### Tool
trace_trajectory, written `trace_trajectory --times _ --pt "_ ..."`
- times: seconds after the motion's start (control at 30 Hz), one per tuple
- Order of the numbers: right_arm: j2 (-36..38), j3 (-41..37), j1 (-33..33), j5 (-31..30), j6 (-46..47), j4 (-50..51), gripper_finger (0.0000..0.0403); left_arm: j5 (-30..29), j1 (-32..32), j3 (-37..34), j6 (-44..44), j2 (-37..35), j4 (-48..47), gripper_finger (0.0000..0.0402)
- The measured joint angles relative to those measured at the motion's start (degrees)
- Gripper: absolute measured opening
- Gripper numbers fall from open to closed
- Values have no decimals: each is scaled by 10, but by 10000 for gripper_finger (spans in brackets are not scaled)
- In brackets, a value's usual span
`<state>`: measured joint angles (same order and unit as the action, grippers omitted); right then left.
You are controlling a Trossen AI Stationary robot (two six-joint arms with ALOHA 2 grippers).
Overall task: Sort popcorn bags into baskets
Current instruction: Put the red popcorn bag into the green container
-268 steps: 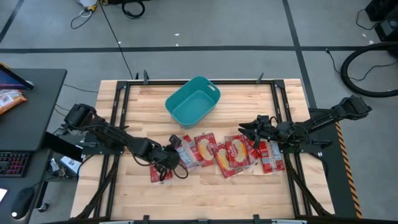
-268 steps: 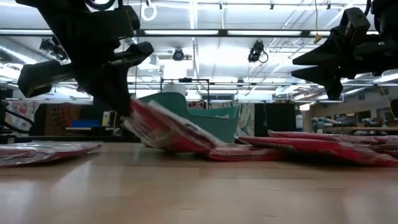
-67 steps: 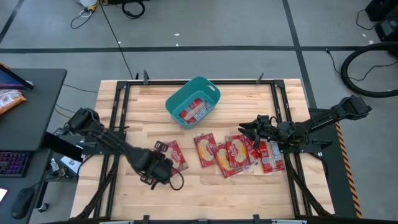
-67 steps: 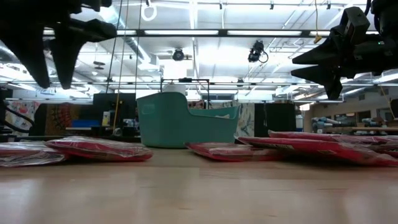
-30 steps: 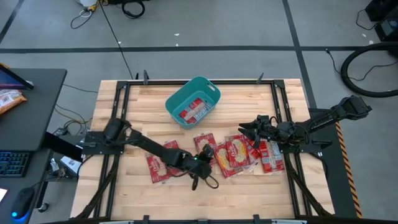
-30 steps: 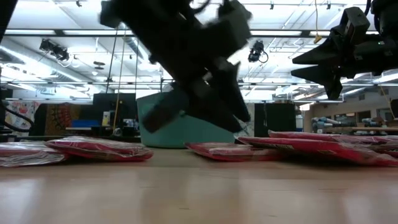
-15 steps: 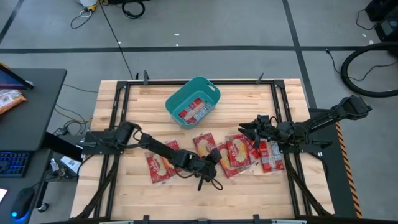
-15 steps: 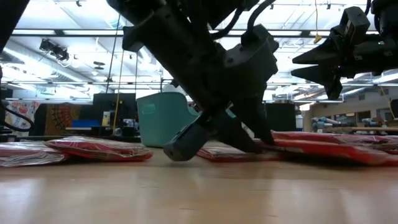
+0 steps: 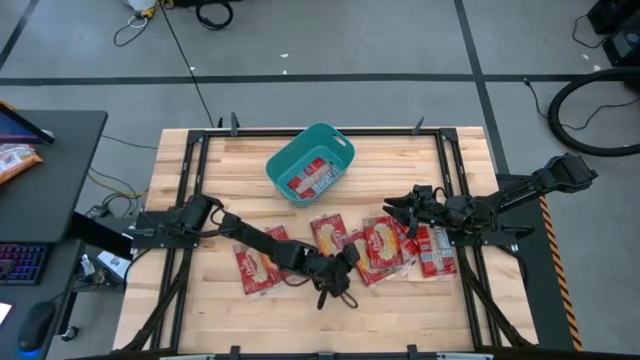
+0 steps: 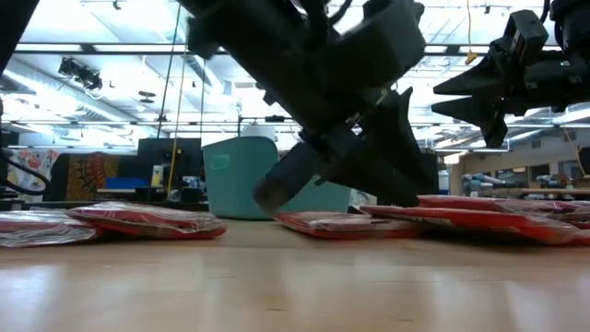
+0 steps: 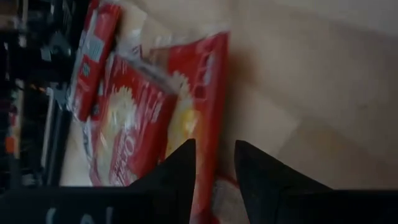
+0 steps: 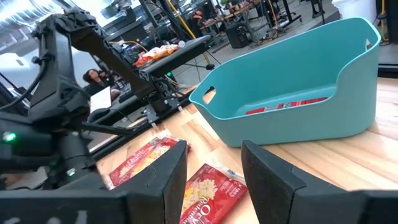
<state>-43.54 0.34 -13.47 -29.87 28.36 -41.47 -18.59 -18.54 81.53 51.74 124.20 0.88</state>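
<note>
Several popcorn bags [image 9: 375,245] lie across the pale wooden table [image 9: 455,295].

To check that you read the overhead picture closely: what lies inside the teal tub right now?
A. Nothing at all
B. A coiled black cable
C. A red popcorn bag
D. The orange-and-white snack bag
C: the high view shows a red popcorn bag lying flat on the floor of the tub, and the right wrist view shows its red edge inside the tub wall.
</note>
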Motion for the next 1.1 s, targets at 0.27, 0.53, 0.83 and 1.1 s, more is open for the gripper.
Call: trace_trajectory --times 0.27,0.53,0.83,1.1 --pt "0 0 0 0 0 0 158 79 43 1 28 15 7 117" --pt "-2 0 0 0 0 0 158 84 69 1 34 34 25 117" --pt "-3 0 0 0 0 0 158 58 67 1 69 34 21 82" --pt "-3 0 0 0 0 0 158 49 62 1 43 34 23 8"
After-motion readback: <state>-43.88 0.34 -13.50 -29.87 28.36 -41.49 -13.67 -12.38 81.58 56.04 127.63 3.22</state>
